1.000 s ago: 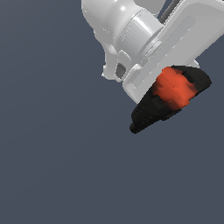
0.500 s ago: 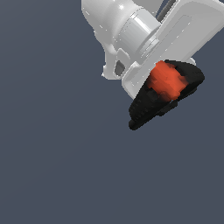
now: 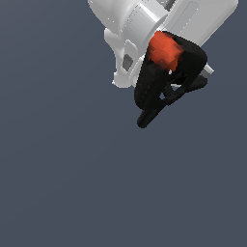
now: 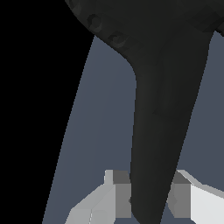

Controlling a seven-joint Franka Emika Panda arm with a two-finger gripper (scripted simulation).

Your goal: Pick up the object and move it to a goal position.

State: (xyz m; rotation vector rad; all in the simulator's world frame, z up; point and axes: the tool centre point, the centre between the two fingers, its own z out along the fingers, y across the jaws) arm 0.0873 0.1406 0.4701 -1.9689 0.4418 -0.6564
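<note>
Seemingly the gripper (image 4: 148,194) pinches the object (image 3: 166,77), a grey finger (image 4: 119,192) at each side of its dark prong. Fingertips stay hidden in the exterior view; the object's long axis slants toward that view's lower left, off the grey floor (image 3: 72,183).

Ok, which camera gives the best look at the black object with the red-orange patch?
The exterior view: it shows the object nearly whole, black looped prongs and red-orange patch, up against the white gripper. The wrist view shows only a dark tapering piece filling the frame between pale finger parts, no patch.
</note>
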